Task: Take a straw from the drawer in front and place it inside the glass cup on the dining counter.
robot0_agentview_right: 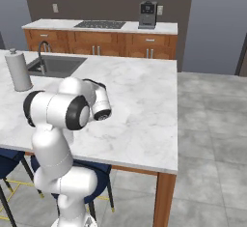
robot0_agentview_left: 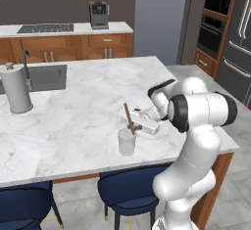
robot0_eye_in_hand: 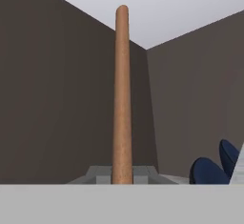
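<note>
Left base: navy stools (robot0_agentview_left: pixel 128 193) under near edge of dining counter (robot0_agentview_left: pixel 88 102); glass cup (robot0_agentview_left: pixel 127 141) by that edge; gripper (robot0_agentview_left: pixel 131 125) just above cup, pinching straw (robot0_agentview_left: pixel 128 115), tilted | Right base: arm hides cup; paper-towel roll (robot0_agentview_right: pixel 18 70) at left edge | Hand: straw (robot0_eye_in_hand: pixel 122 94) rising between pressed-together fingertips

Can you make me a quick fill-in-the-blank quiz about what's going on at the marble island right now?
1. The gripper is shut on the reddish-brown ____.
2. Right below the straw stands the clear glass ____.
3. The cup stands on the white ____ dining counter.
4. The paper-towel roll stands beside the ____.

Missing words: straw; cup; marble; sink
</note>
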Controlling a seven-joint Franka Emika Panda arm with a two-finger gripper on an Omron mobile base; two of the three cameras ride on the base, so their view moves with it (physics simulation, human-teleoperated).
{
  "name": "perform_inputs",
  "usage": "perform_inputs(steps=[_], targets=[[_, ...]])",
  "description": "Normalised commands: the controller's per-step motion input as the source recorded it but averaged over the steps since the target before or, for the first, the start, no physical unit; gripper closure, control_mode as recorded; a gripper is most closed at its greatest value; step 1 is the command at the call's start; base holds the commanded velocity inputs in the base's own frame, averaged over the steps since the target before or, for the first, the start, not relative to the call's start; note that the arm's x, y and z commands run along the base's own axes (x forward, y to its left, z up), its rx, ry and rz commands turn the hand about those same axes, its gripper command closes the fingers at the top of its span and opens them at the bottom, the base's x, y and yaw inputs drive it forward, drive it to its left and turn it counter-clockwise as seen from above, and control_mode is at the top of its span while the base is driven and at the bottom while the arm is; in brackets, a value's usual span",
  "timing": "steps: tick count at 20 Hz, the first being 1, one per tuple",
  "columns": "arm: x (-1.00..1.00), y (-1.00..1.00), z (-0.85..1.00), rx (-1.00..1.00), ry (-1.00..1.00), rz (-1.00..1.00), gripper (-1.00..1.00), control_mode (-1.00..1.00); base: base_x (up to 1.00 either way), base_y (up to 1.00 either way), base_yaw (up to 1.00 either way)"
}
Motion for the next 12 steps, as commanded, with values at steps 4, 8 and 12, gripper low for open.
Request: perform_inputs(steps=[4, 8, 12], targets=[[0.13, 0.01, -0.18, 0.00, 0.00, 0.00, 1.00, -1.00, 0.00, 0.00, 0.00], [0.11, 0.01, -0.09, 0.00, 0.00, 0.00, 1.00, -1.00, 0.00, 0.00, 0.00], [0.11, 0.04, -0.10, 0.00, 0.00, 0.00, 1.00, -1.00, 0.00, 0.00, 0.00]])
